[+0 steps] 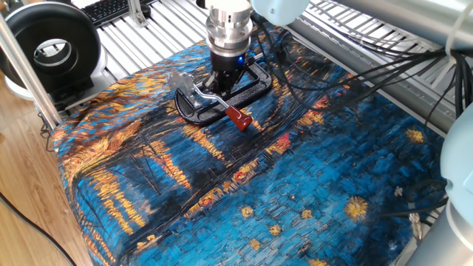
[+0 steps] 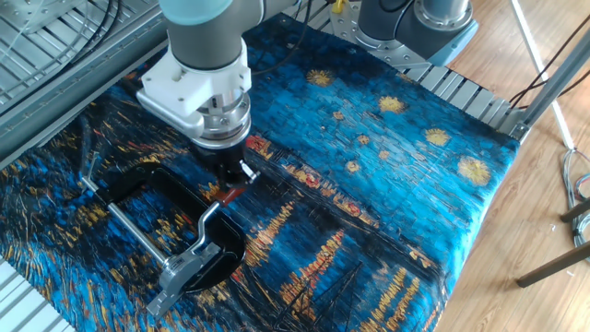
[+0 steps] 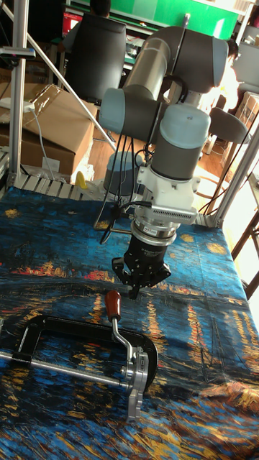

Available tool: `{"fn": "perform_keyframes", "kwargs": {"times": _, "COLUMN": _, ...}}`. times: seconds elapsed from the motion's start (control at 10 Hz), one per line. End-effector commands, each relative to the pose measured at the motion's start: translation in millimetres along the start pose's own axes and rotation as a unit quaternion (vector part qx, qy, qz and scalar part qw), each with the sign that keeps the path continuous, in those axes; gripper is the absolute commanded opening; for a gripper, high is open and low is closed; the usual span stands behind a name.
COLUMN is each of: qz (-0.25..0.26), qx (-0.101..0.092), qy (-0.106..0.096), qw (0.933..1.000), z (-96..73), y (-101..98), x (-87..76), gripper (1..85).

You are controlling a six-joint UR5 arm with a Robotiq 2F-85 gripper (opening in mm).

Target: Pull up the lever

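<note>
The jaws are almost fully shut and are gripping nothing; in the tall fixed view the gripper [image 3: 137, 286] is hanging just beside the red tip, on its far side, with air between the dark fingertips [image 3: 134, 293] and the tip. Whether a pad is brushing the plastic I cannot tell from where I am looking, since in the other fixed view the gripper [image 2: 226, 178] is covering most of the tip.

The lever [image 3: 122, 329] is lying low. Its thin silver arm is curving from the red tip [image 3: 113, 304] down to the silver bracket [image 3: 137, 384], where it is hinged. In one fixed view the lever [image 1: 218, 100] is stretching across the black clamp frame [image 1: 255, 81], its red end pointing out over the painted blue cloth [image 1: 310, 185], with the gripper [image 1: 220, 81] sitting just behind the arm's middle.

So I am judging the task as barely begun: the reach to the lever looks finished or nearly so, but nothing is grasped and the lever is not raised. What is left is the real work: closing on the arm or hooking under the tip, then swinging it up about the hinge. The clamp is resting loose on the cloth, so it may be dragged along with a careless pull.
</note>
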State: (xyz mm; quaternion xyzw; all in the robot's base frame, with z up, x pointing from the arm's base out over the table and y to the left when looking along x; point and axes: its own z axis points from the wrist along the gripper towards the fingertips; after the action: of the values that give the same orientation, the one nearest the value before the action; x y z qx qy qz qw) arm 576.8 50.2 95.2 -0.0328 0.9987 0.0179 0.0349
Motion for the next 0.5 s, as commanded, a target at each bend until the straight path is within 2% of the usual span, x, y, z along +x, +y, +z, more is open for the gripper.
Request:
{"fn": "perform_keyframes", "kwargs": {"times": 0.0, "qz": -0.013, "qx": 0.003, "qy": -0.009, "qw": 0.9999, "z": -1.1, "y": -2.5, "x": -4.7, "gripper": 1.7}}
{"fn": "perform_keyframes", "kwargs": {"times": 0.1, "qz": -0.028, "qx": 0.045, "qy": -0.026, "qw": 0.9983, "z": -1.0, "y": -25.0, "x": -15.3, "gripper": 1.7}}
{"fn": "perform_keyframes", "kwargs": {"times": 0.2, "qz": -0.026, "qx": 0.053, "qy": -0.034, "qw": 0.9977, "z": 7.2, "y": -36.8, "x": -25.8, "gripper": 1.7}}
{"fn": "perform_keyframes", "kwargs": {"times": 0.3, "qz": -0.011, "qx": 0.032, "qy": -0.030, "qw": 0.9990, "z": 17.0, "y": -30.7, "x": -30.0, "gripper": 1.7}}
{"fn": "perform_keyframes", "kwargs": {"times": 0.4, "qz": -0.014, "qx": 0.026, "qy": -0.032, "qw": 0.9991, "z": 26.2, "y": -30.9, "x": -37.8, "gripper": 4.3}}
